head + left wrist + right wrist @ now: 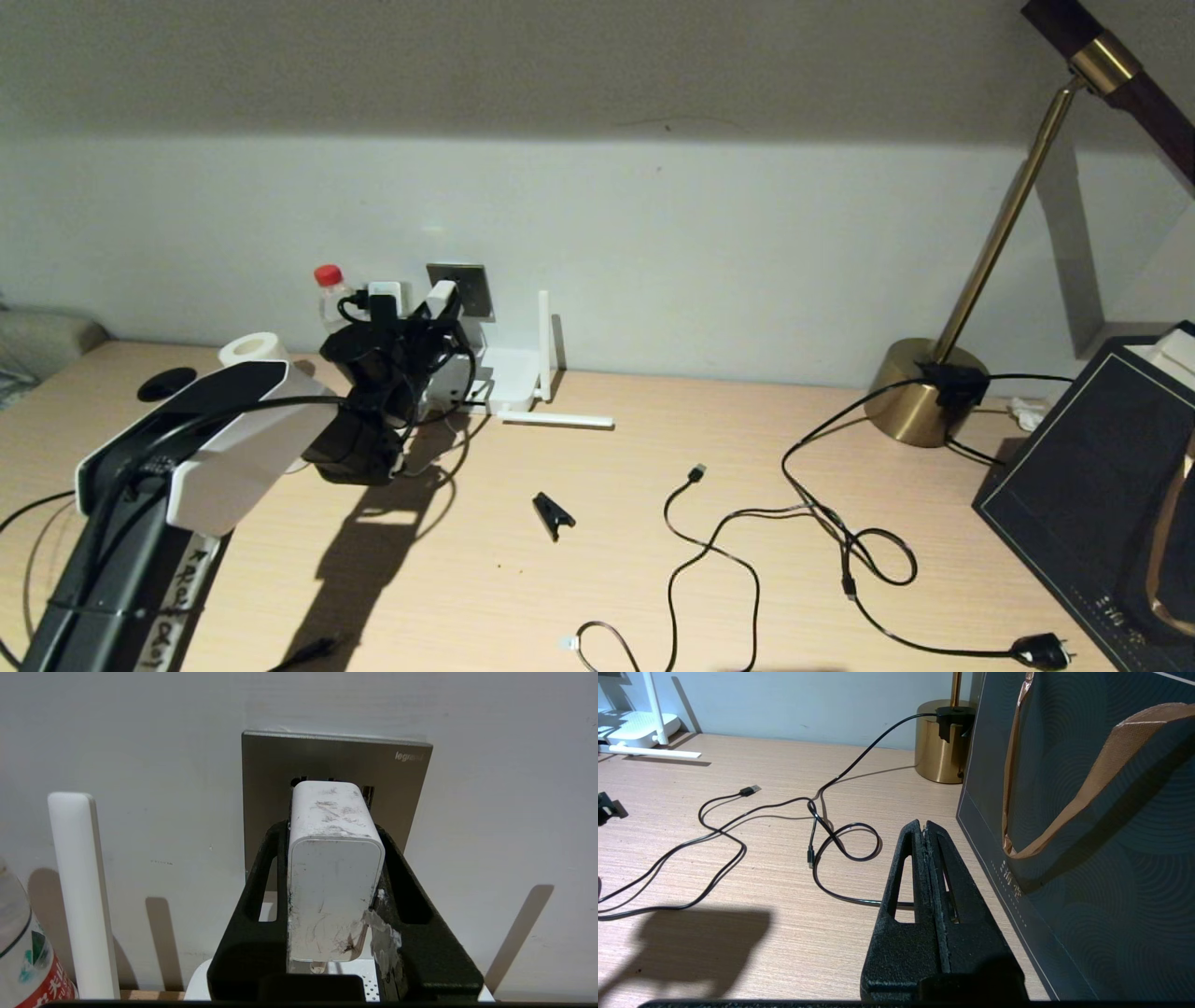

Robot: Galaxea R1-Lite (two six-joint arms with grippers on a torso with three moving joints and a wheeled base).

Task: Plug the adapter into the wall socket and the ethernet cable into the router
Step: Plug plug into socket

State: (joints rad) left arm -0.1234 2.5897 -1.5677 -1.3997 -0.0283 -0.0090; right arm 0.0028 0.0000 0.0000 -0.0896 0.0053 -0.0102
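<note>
Left wrist view: our left end effector (pixel 334 858) is gripping the scuffed white cube adapter (pixel 332 877) at the square grey metal wall socket (pixel 336 765) | our right end effector (pixel 927 828) is resting clenched.

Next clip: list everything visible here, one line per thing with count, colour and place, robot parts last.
adapter: 1, white, held at the wall socket
wall socket: 1, grey metallic, on the wall above the router
router: 1, white, against the wall, one antenna flat on the desk
bottle: 1, clear with red cap, left of the socket
USB cable: 1, black, mid desk
clip: 1, black, mid desk
desk lamp: 1, brass, right rear
gift bag: 1, dark, brown handles, far right
desk: 1, light wood
left pincer: black, shut on the adapter
right pincer: black, shut, beside the bag
</note>
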